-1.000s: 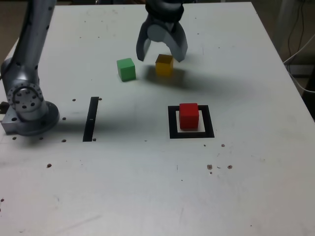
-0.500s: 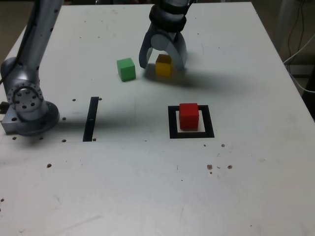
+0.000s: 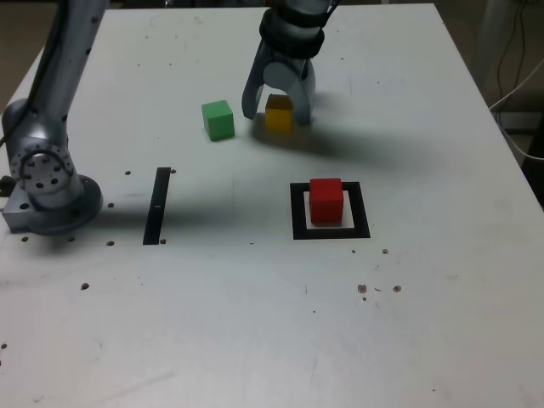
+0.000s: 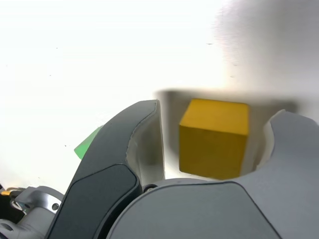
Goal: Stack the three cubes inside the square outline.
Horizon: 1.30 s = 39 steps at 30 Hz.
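The yellow cube (image 3: 278,113) rests on the white table, far of centre in the exterior view. My gripper (image 3: 276,117) is lowered over it with one finger on each side. In the wrist view the yellow cube (image 4: 214,137) sits between the fingers (image 4: 134,144), and a narrow gap shows on both sides, so the gripper (image 4: 217,112) is open and touches nothing. The green cube (image 3: 218,120) stands just to the exterior view's left of the gripper, and its corner (image 4: 87,144) peeks past a finger. The red cube (image 3: 325,201) stands inside the square outline (image 3: 297,212).
A narrow black strip (image 3: 157,206) lies flat on the exterior view's left, near the arm's base (image 3: 47,183). Small dark specks dot the table's near half. Cables (image 3: 518,76) hang beyond the table's edge on the exterior view's right.
The gripper has come down around the yellow cube, and its fingers have narrowed from wide apart to close beside the cube. The yellow cube has shifted slightly to the exterior view's left; the other cubes have not moved.
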### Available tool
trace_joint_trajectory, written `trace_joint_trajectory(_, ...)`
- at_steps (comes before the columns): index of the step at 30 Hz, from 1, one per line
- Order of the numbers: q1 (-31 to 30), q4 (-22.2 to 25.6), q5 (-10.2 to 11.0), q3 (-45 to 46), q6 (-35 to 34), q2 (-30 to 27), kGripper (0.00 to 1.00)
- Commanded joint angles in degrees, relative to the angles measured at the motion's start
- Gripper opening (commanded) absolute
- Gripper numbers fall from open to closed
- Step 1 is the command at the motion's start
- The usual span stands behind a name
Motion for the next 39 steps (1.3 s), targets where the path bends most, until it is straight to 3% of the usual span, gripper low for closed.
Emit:
trace_joint_trajectory(1, -0.1, -0.1, 0.1, 0.0, 0.0, -0.1, 0.35)
trace_joint_trajectory(25, -0.7, 0.6, -0.3, -0.6, -0.2, -0.5, 0.34)
trace_joint_trajectory(32, -4.0, 4.7, -0.7, -2.8, -1.8, -3.9, 0.34)
trace_joint_trajectory(39, -9.7, 11.7, -2.7, -7.2, -6.6, -7.0, 0.34)
